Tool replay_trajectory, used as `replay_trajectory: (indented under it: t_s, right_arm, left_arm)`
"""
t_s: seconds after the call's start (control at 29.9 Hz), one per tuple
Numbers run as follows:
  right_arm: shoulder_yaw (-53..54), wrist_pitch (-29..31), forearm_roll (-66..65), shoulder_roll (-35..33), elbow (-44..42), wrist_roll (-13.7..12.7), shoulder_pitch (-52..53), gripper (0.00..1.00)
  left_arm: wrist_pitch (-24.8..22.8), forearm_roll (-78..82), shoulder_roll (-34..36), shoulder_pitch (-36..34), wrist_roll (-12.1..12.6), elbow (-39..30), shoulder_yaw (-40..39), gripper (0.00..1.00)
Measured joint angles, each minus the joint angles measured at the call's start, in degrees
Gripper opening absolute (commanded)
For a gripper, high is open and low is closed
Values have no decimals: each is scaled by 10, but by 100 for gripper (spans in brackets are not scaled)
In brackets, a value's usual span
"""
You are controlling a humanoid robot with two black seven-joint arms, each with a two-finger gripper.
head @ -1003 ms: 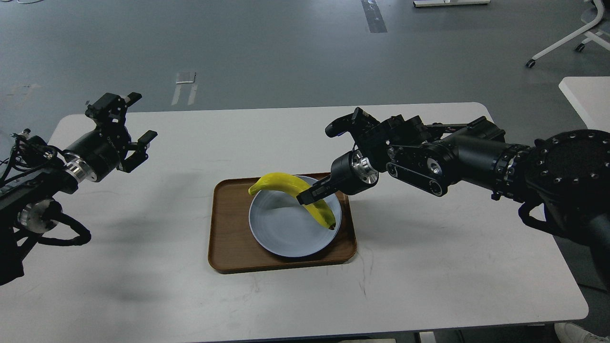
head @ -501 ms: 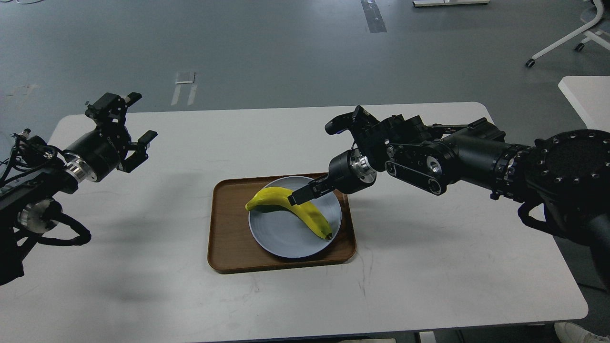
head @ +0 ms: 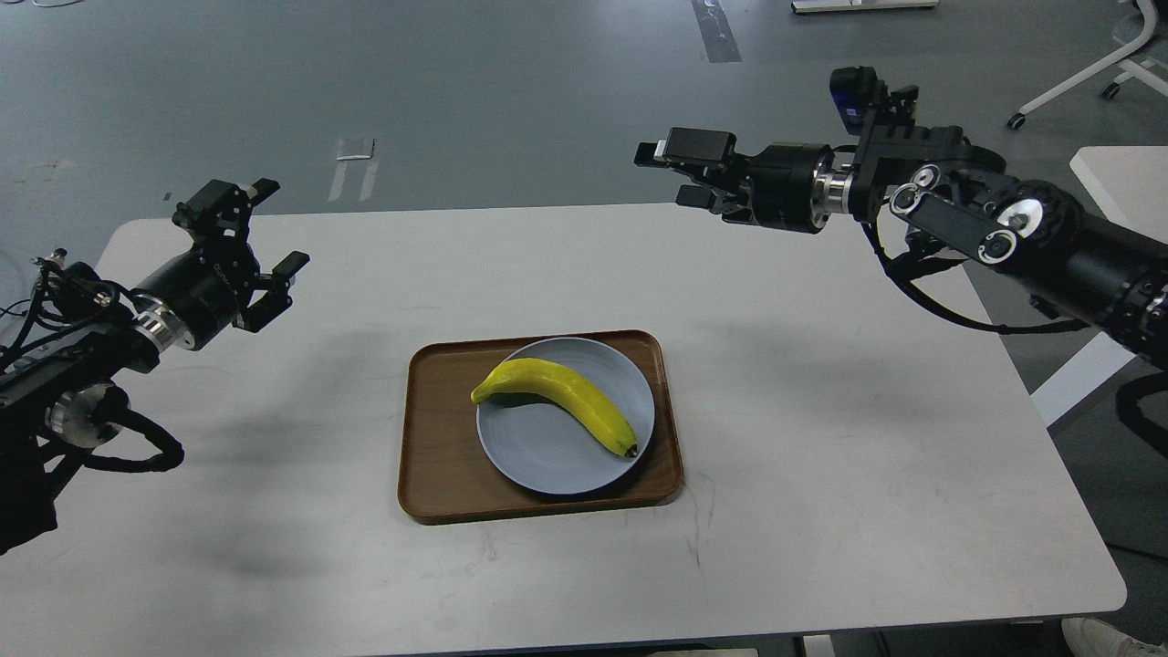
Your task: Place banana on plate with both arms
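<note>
The yellow banana [head: 557,400] lies across the pale blue-grey plate [head: 538,456], stem end at the plate's left rim, dark tip at the lower right. The plate sits on a brown wooden tray [head: 438,456] in the middle of the white table. My left gripper [head: 270,224] is open and empty, raised over the table's far left, well away from the plate. My right gripper [head: 666,173] is open and empty, raised high over the table's far edge, up and to the right of the plate.
The white table [head: 821,474] bears only the tray. A second white table [head: 1122,192] and a chair base [head: 1086,82] stand on the grey floor at the far right.
My right gripper let go of the banana, which now rests on the plate. The right arm pulled up and back to the far right. The left arm barely shifted.
</note>
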Motion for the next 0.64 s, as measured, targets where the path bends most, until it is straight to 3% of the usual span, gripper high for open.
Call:
replay_trajectory:
  t_s: [0.27, 0.64]
  right_arm:
    - [199, 0, 117, -7, 0, 0, -172, 100]
    - [307, 0, 135, 17, -10, 0, -281, 100]
  left_arm:
    - [0, -2, -33, 2, 0, 2, -13, 99]
    - [0, -1, -72, 17, 0, 38, -25, 99]
